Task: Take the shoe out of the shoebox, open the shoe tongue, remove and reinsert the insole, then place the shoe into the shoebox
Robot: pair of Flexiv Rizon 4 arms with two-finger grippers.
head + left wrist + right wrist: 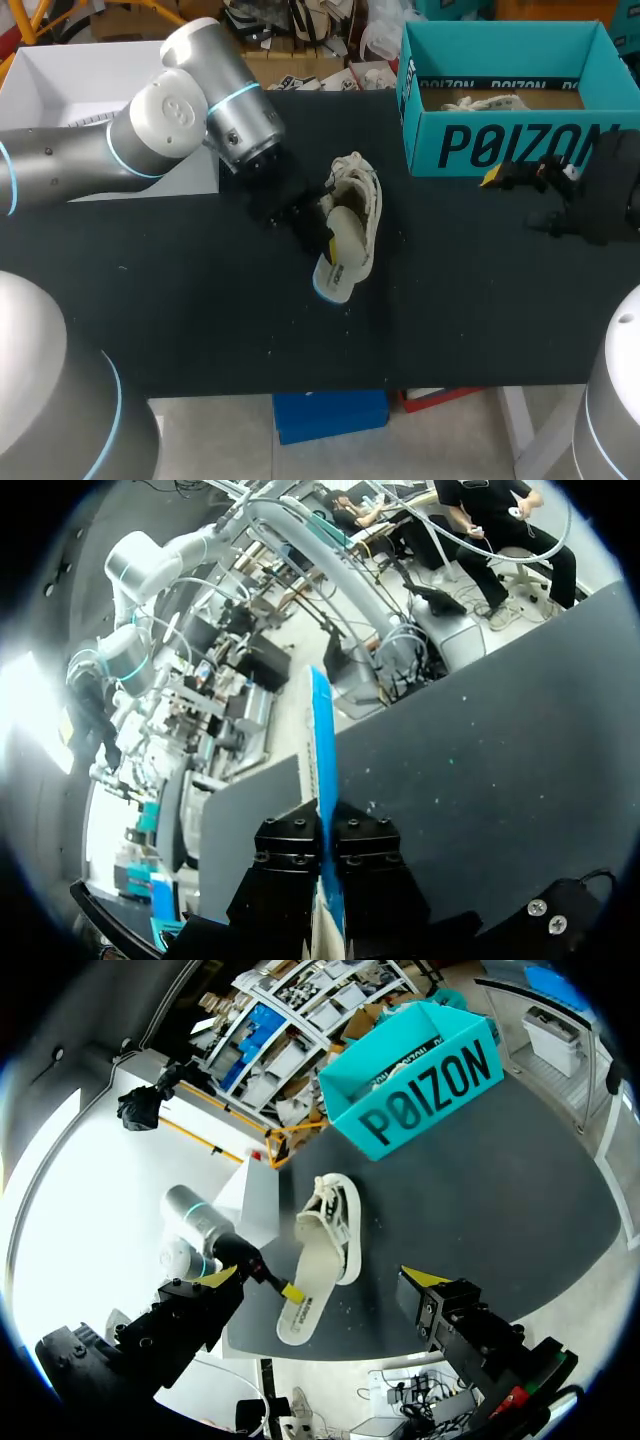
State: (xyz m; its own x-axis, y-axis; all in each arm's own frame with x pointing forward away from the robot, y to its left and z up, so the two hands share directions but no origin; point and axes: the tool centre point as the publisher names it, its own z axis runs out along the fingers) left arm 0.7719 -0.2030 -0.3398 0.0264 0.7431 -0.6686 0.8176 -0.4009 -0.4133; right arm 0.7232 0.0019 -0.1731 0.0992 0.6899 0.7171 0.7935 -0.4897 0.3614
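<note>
In the head view the shoe (362, 195) is out of its box and lies near the middle of the worktop (200, 320), laced end toward the far edge. The insole (343, 245) is partway out and trails toward the near edge. The left gripper (318, 222) is at the insole's side, probably to push it in. The teal shoebox (500, 145) stands open at the far right corner with a pale object (485, 102) inside (a second shoe or packing, I cannot tell). The right gripper (530, 185) hangs just in front of the box. A white box (60, 90) sits at the far left corner.

The left wrist view shows that arm's fingers (290, 855) pinched from both sides on the insole (322, 760), seen edge-on. That grip suits sliding a flat piece in lengthwise.

In the right wrist view the right gripper (325, 1277) is spread wide and holds nothing. It is likely waiting to steady the shoe (338, 1215). The shoebox (430, 1090) stands beyond the shoe.
</note>
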